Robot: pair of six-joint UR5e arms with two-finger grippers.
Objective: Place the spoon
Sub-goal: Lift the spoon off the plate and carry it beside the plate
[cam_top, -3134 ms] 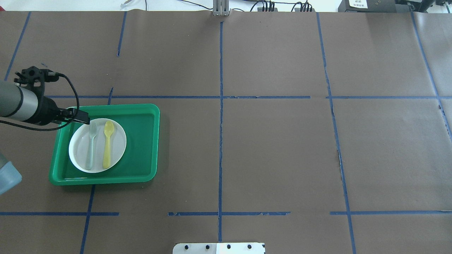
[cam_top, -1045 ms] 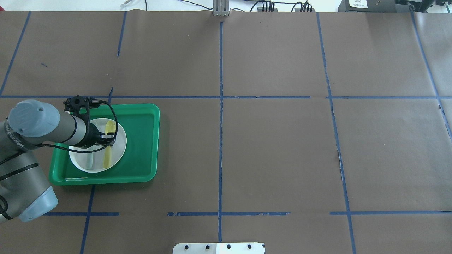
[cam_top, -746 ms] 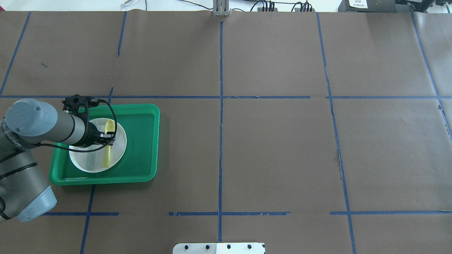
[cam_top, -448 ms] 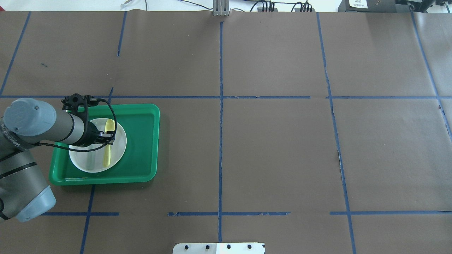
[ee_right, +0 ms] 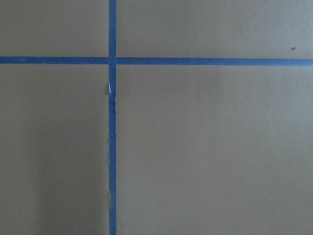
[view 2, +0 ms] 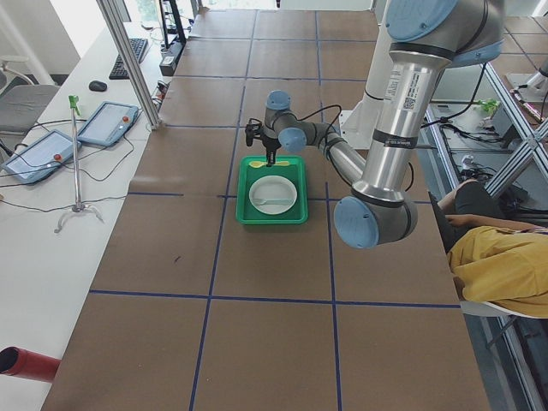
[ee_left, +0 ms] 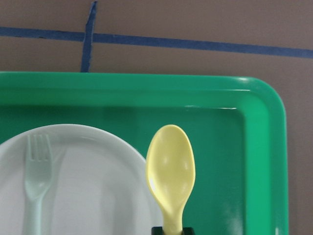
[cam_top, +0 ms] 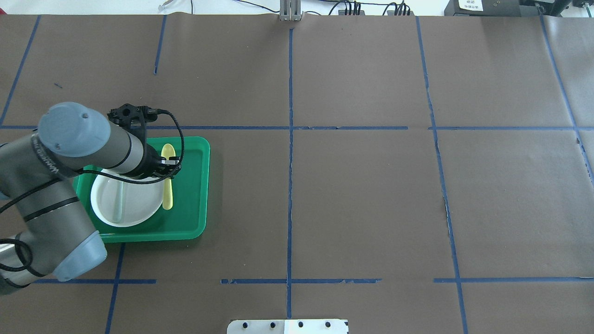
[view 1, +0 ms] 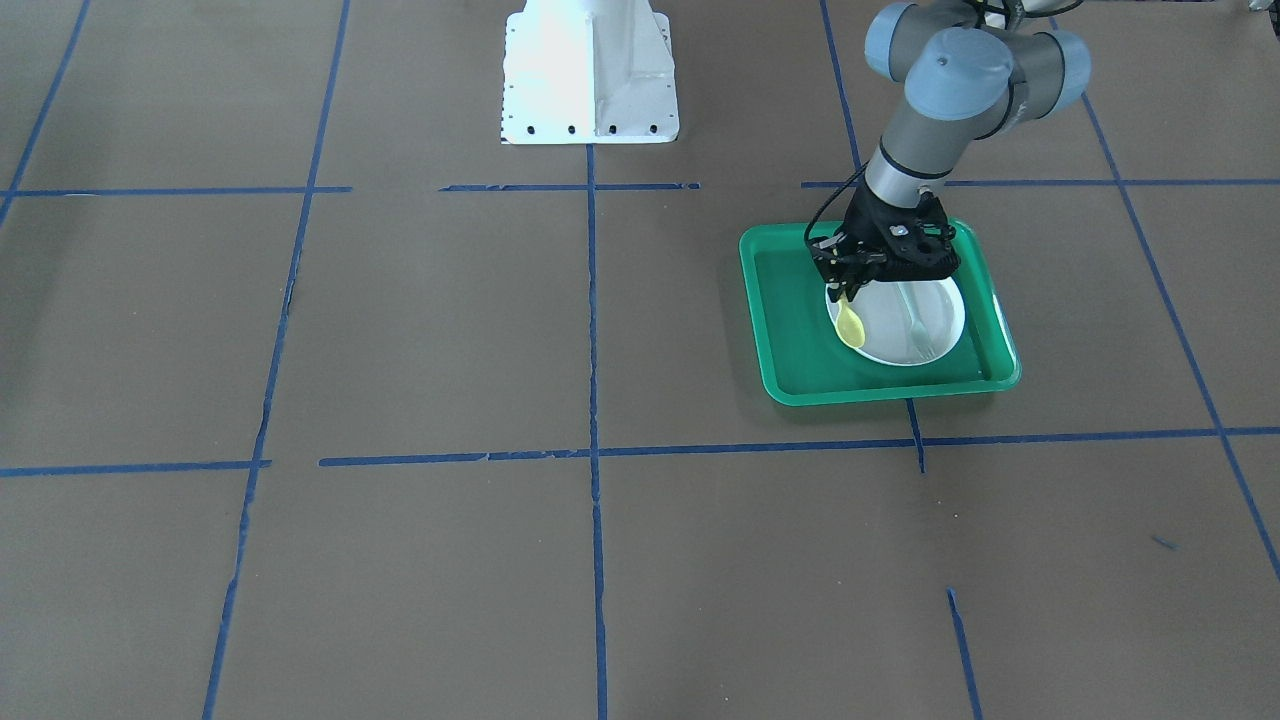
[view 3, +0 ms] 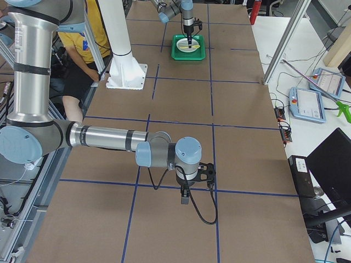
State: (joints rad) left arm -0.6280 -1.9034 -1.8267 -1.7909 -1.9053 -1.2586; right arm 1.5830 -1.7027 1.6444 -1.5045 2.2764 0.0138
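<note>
1. The spoon [ee_left: 171, 171] is in my left gripper [cam_top: 168, 166], which is clamped across the handle just behind the oval bowl. In the wrist view the bowl points away from me, over the plate's edge and the tray floor. From overhead, the handle trails back toward me.
2. I judge the spoon to be off the plate [cam_top: 134, 199] and carried, not resting. That puts me in the transport step: the pick is done, the placing is not.
3. The task names no spot, so I cannot tell the goal. The next move calls for a level carry with a firm squeeze, since the slim plastic handle could swivel between my fingers. After that comes a low, gentle set-down before I let go.
4. The fork [cam_top: 119, 199] lies on the plate's far-left side, apart from the spoon, so it is no obstacle.
5. The nearest edge is the plate rim, right beside the spoon. Beyond it is the raised rim of the green tray [cam_top: 190, 185], which the spoon must clear with height to spare if I leave the tray.
6. Past that rim, toward the middle, the bench [cam_top: 371, 195] is broad brown paper crossed by blue tape lines.
7. My right gripper [view 3: 185, 194] hangs over a tape crossing well away at the other end. I cannot tell whether it is apart or together.
</note>
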